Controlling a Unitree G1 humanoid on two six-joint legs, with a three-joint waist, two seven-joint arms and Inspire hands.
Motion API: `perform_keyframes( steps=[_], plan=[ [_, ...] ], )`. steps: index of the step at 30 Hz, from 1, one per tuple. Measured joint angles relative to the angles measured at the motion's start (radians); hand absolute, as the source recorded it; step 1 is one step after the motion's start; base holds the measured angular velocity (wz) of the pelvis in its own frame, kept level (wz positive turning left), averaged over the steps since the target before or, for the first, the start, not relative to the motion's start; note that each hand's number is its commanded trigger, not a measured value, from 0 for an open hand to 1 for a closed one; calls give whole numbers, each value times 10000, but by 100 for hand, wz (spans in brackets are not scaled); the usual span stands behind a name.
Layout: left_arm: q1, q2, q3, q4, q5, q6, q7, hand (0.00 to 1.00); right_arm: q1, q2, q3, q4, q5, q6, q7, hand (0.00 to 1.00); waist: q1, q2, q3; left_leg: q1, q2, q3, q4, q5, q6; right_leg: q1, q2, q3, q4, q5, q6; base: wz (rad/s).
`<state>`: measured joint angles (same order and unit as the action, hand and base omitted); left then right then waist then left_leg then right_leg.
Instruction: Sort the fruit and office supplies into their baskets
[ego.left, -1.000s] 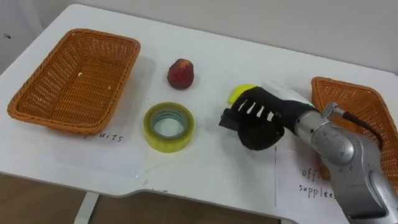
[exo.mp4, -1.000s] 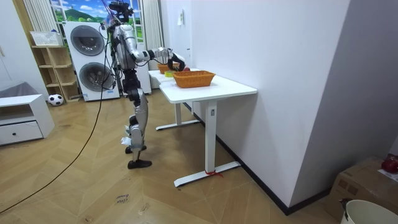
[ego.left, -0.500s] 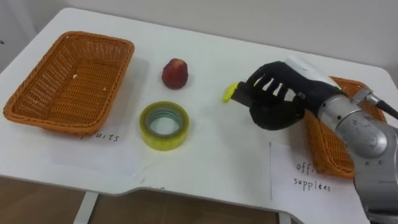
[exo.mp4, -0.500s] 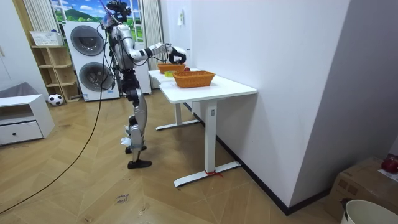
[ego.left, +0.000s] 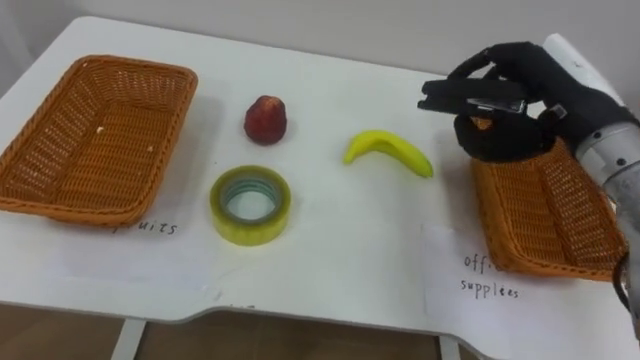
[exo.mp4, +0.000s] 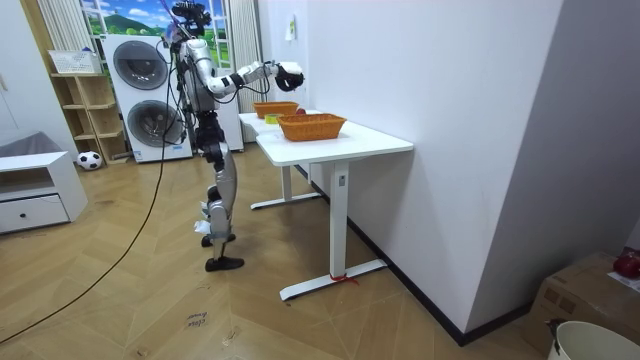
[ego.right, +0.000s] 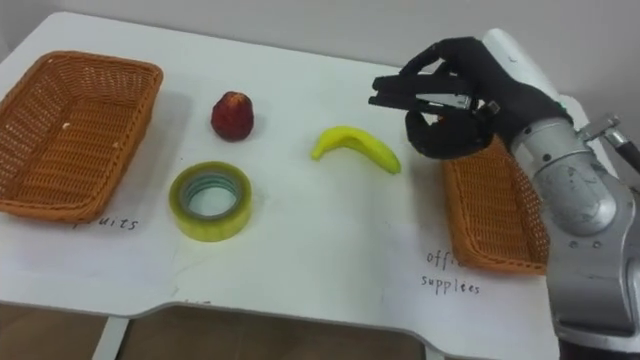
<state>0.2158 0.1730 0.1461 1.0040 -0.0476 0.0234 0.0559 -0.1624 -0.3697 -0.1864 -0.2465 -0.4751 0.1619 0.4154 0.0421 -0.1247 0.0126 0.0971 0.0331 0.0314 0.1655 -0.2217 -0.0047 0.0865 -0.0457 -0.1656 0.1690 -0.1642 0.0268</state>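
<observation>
A white counter (ego.left: 330, 250) set against a pale wall carries the sorting job, seen from the robot's left eye. At its left end sits a wicker basket (ego.left: 90, 140) with a handwritten paper sheet (ego.left: 150, 250) just in front of it. A red fruit (ego.left: 265, 119) lies near the basket's right side, and a roll of yellow tape (ego.left: 250, 232) lies flat in front of the fruit, apart from it. A banana (ego.left: 390, 152) lies near the middle of the counter, between the fruit and a second wicker basket (ego.left: 545, 215) at the right end. Another handwritten sheet (ego.left: 480, 285) sits by that basket's front left corner. The robot's right hand (ego.left: 520, 90) hangs in the air over the second basket's far left corner, its fingers curled round a small dark stapler (ego.left: 480, 101) with a silvery part.

In the room view, the robot stands on a wooden floor (exo.mp4: 150, 290) at the counter's long left side. Stacked washing machines (exo.mp4: 140, 65) and a football (exo.mp4: 89, 159) are behind it. Its right arm is stretched out, the hand held high above the counter and the two baskets.

In the right eye view, the dark stapler is pinched between thumb and fingers, well clear of the banana below and to its left.
</observation>
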Motion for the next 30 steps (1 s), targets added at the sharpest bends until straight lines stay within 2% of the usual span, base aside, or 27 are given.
perform_keyframes(
  steps=[8,10,16,24,30],
  plan=[
    [-113,-31,107,69,44,0,0,0,0,-74,-38,235,110,-24,-744,100,-164,-25,-18,-44,2,52,0,0,0,-72,1,6,14,0,0,0],
    [-164,-58,270,67,205,0,9,0,0,-236,-74,381,178,-29,-874,100,-170,-84,-60,-134,2,72,13,0,0,-173,-1,13,29,0,0,0],
    [-78,-48,456,67,207,1,27,0,8,-288,-679,569,852,-204,-1358,100,-409,-179,-115,-124,6,125,32,0,0,-206,-6,43,10,0,0,-1],
    [-38,-26,447,59,186,2,65,0,51,-506,-822,2037,857,-290,-2072,100,-686,-169,-93,-4,60,456,-11,-1,-2,-192,46,262,29,1,-1,-10],
    [-50,-10,415,114,-19,2,-29,0,69,-599,-823,2868,1048,-292,-2422,100,-887,-154,-88,21,83,487,-37,-2,-3,-209,76,299,60,6,-11,-2]
  ],
)
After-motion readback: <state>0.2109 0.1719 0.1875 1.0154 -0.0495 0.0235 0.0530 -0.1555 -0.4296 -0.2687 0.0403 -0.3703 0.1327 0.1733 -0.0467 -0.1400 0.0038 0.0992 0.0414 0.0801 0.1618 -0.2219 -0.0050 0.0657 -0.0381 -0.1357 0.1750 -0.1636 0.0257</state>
